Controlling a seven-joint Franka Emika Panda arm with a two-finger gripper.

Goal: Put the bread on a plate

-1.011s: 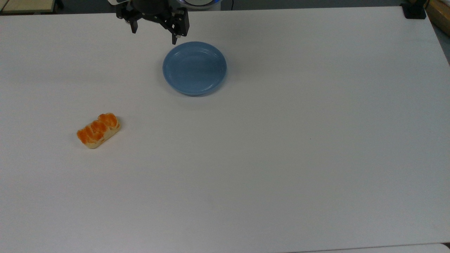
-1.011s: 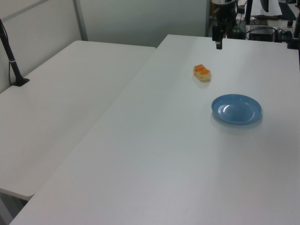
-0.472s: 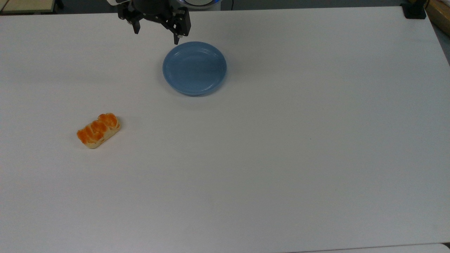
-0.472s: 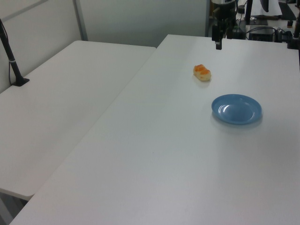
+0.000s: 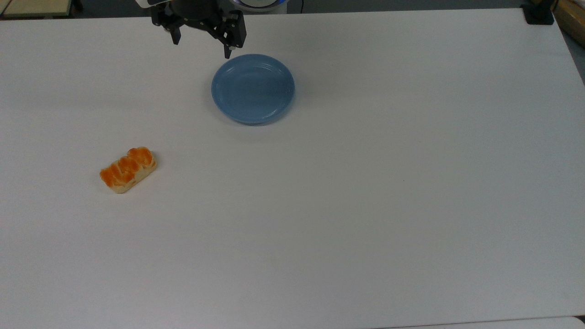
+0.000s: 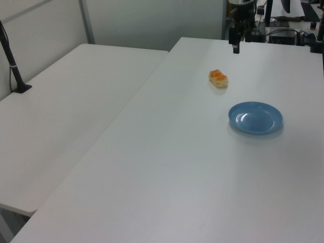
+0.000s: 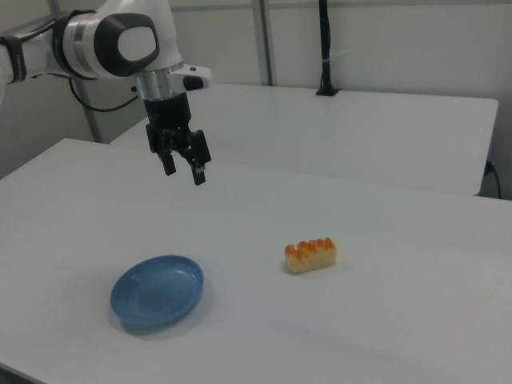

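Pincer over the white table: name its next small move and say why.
Probably travel toward the small orange-topped bread loaf and line up above it. The open, empty black pincer hangs high beside the round blue plate, while the loaf lies apart on the table, toward the top view's lower left.

Below the black gripper point(image 5: 201, 49) lies a blue plate point(image 5: 252, 88) with faint concentric rings, while farther off on the plain white table point(image 5: 365, 183) sits bread point(image 5: 128, 169) with a glossy orange-brown segmented top and pale beige sides.
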